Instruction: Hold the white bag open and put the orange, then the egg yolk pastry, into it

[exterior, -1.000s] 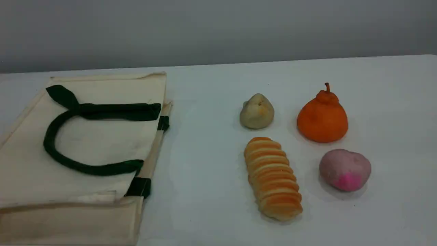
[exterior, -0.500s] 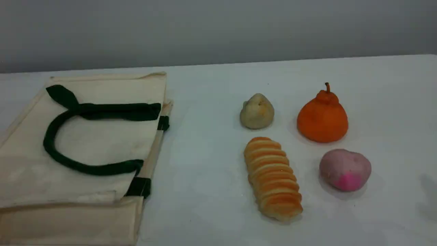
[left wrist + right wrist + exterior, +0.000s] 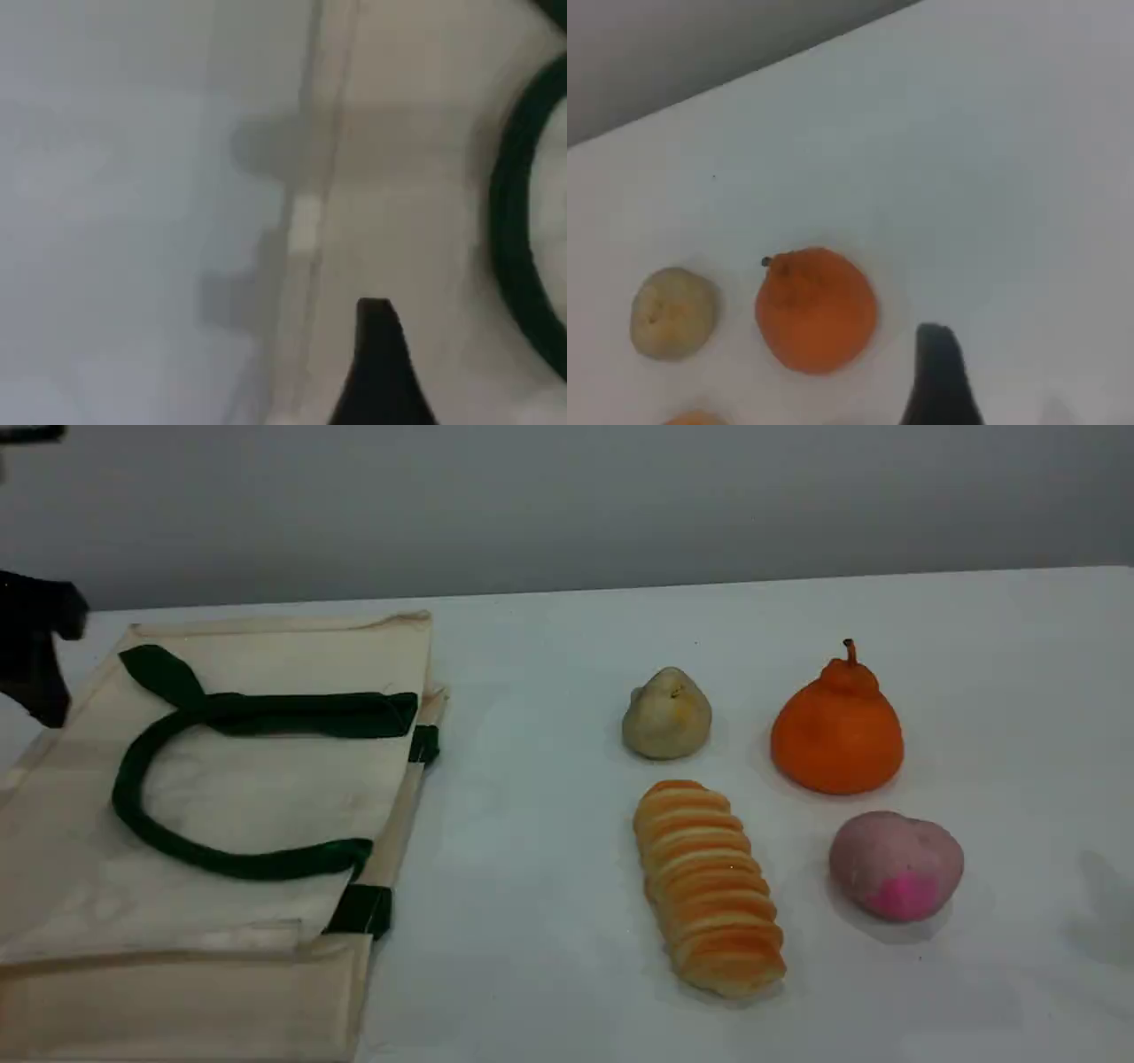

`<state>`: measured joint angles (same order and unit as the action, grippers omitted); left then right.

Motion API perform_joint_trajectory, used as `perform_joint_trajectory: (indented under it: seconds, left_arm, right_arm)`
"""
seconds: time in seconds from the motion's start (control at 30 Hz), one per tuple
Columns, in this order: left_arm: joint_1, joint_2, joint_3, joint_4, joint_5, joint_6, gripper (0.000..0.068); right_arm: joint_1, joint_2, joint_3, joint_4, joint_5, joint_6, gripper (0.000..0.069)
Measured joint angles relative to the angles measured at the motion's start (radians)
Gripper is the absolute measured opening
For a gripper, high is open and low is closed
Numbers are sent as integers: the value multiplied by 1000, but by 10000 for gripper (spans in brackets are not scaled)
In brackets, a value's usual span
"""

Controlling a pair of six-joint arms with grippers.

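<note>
The white bag (image 3: 266, 655) lies flat at the table's left, its dark green handle (image 3: 133, 779) looped on top. At the right the orange (image 3: 837, 731) stands upright, and the egg yolk pastry (image 3: 666, 715) sits to its left. My left gripper (image 3: 35, 655) hangs dark and blurred over the bag's far left corner. One left fingertip (image 3: 376, 341) shows above the bag's edge (image 3: 399, 177), holding nothing. The right fingertip (image 3: 937, 359) hovers just right of the orange (image 3: 817, 308), clear of it, with the pastry (image 3: 673, 312) further left. Both grippers look open.
A ribbed orange-striped loaf (image 3: 709, 886) lies in front of the pastry. A pink-mauve lump (image 3: 895, 865) sits in front of the orange. White table (image 3: 532, 779) separates the bag from the food, and a grey wall runs behind.
My left arm has come into the scene view at the left edge, over the bag's corner. A faint shadow at the table's right has shifted. The bag and the food have not moved.
</note>
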<state>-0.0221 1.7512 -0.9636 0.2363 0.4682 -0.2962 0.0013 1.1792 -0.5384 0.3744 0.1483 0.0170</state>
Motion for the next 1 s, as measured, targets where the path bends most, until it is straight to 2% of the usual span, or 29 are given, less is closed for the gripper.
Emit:
perform_joint_trajectory:
  seconds: [0.17,0.3,0.47,1.0]
  left_arm:
    - [0,109,-74,-5,2,1,452]
    - [0,170,-109,-39,1,27,452]
    - [0,231,-113,-90,-7,79,452]
    - [0,351,-118,-109,-54,83,443]
  right_arm:
    - [0,-1,0,0,0,0,440]
    - [0,-1,0,0,0,0,440]
    - [0,-1,0,0,-12,0,440]
    - [0,-1,0,0,-12,0,440]
